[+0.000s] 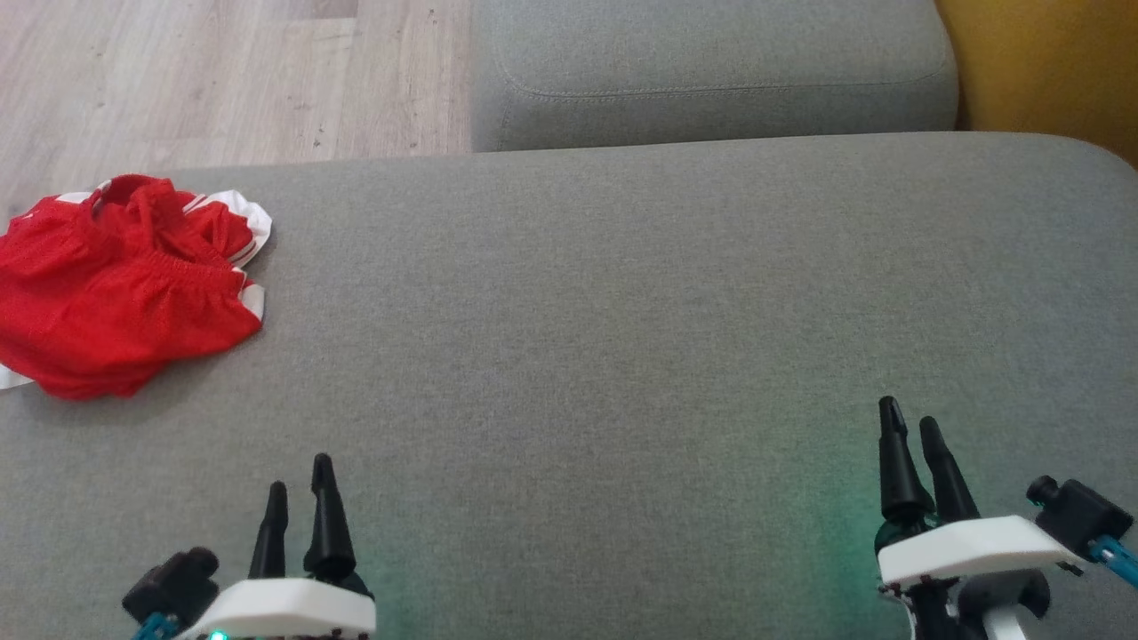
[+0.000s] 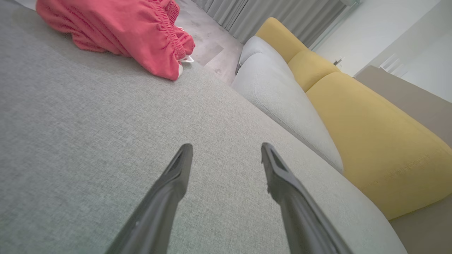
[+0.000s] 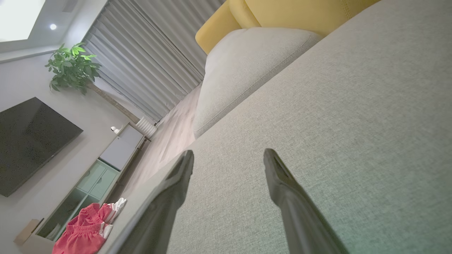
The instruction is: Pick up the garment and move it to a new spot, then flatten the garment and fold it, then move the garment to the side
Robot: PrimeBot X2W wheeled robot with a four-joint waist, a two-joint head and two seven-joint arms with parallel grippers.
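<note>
- Here's the big one: a broad grey seat [image 1: 622, 293], flat, with a tight woven cloth and a rounded far-right corner, running across the head view.
- Behind it sits a mustard-yellow backrest [image 2: 370, 134], smooth and plump, with stitched seams.
- Next to that, a grey cushion [image 1: 711, 80] in the same weave with a piped seam along its front, butted against the seat's far edge.
- Pale wood-plank floor [image 1: 178, 80] shows beyond the seat's far-left side.
- In the right wrist view, pleated grey curtains [image 3: 148, 60], a dark flat screen [image 3: 31, 141] on the wall, a low cabinet [image 3: 91, 183] with pale green drawers and a leafy green plant [image 3: 70, 67].
- And the garment [image 1: 116, 284]: red mesh shorts, white side stripes, gathered elastic waistband, crumpled in a heap at the seat's far-left corner, close to the edge.
- Left gripper [image 1: 300, 474] hovers low at the near edge, dark tapered fingers spread wide, gripping nothing; plain grey weave lies between it and the garment.
- Right gripper [image 1: 909, 413] is spread wide too, empty-handed, well apart from the garment, with a green glow on the cloth beside it.
</note>
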